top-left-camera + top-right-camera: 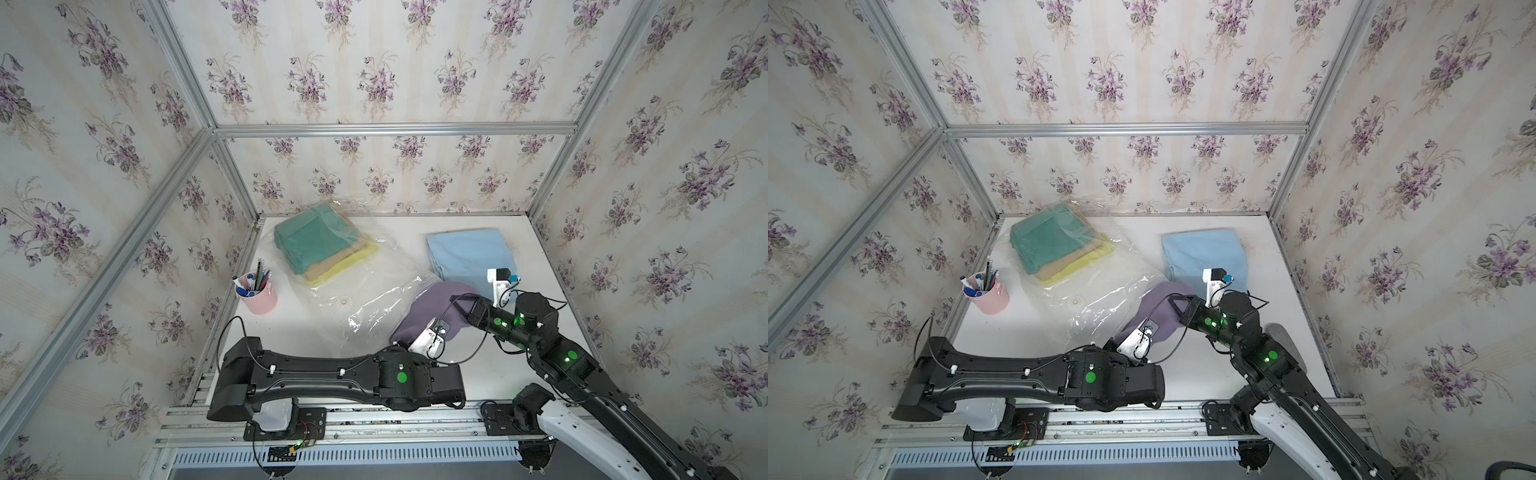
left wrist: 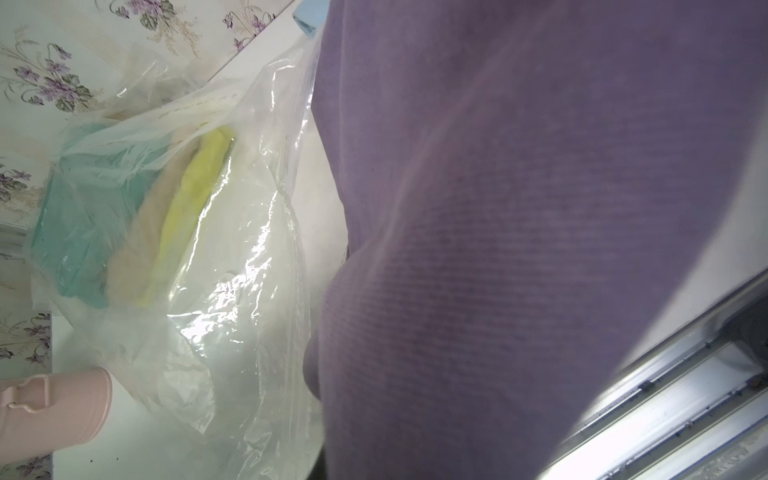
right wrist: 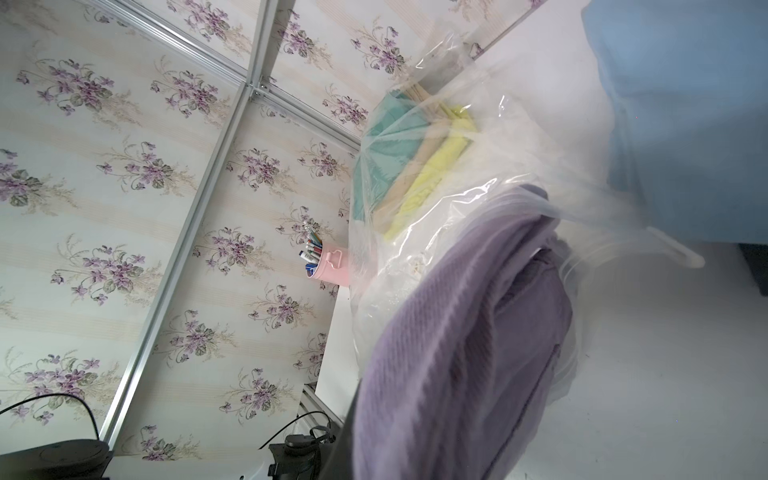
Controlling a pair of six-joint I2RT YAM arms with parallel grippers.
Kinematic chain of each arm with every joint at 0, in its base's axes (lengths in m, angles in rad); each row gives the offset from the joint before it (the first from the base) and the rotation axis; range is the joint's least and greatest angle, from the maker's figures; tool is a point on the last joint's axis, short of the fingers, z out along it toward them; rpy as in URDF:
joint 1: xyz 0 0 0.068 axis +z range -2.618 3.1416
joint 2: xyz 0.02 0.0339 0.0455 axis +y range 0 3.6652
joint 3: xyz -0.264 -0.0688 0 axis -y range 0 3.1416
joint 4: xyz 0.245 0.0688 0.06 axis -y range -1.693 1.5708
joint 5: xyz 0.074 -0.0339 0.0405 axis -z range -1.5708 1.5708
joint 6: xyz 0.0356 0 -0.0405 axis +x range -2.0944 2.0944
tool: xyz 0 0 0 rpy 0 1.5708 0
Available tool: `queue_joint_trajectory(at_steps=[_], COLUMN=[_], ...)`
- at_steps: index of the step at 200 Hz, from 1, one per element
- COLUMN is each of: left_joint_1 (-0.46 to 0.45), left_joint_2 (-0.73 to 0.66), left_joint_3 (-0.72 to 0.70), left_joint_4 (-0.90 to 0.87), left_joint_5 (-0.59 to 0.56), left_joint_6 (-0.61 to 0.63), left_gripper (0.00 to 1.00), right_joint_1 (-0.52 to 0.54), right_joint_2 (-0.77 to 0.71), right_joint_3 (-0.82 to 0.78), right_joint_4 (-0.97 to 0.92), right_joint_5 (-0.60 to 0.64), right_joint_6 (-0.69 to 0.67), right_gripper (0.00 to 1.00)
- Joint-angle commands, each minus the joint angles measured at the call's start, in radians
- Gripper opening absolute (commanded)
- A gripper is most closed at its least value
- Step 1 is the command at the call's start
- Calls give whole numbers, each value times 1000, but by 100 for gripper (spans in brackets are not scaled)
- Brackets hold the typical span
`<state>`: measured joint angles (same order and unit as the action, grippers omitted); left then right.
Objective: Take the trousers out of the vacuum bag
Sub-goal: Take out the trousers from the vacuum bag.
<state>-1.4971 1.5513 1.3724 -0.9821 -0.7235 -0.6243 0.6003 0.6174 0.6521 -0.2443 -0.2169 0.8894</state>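
Pink pen cup (image 1: 258, 296) on white table (image 1: 405, 232).

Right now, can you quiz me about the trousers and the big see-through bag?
1. Which stick out of the vacuum bag's mouth? A teal trousers, B purple trousers, C yellow trousers.
2. True or false: the light blue trousers lie inside the bag.
3. How many folded trousers sit fully inside the bag?
Key: 1 B. 2 False: the light blue trousers lie on the table, outside it. 3 Three: teal trousers, khaki trousers, yellow trousers.
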Motion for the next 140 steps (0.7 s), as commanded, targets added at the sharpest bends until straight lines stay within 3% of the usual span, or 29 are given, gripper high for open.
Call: queue_joint_trajectory(at_steps=[1,56,140], left_joint_1=[1,-1,14], left_joint_2=[-16,-15,67], left_joint_3=[42,132,343], left_joint_4=[-14,21,126], left_joint_5=[-51,-22,-35], left_joint_6=[86,201,477], left_gripper=[0,0,2], right_joint_1=[1,1,1], right_joint_2=[-24,-77,-63], right_joint_3=[64,211,363], right_joint_4=[-43,-180,-257], right_joint_5=[36,133,268], right_joint_6=[-44,-95,-188], right_gripper=[0,0,0])
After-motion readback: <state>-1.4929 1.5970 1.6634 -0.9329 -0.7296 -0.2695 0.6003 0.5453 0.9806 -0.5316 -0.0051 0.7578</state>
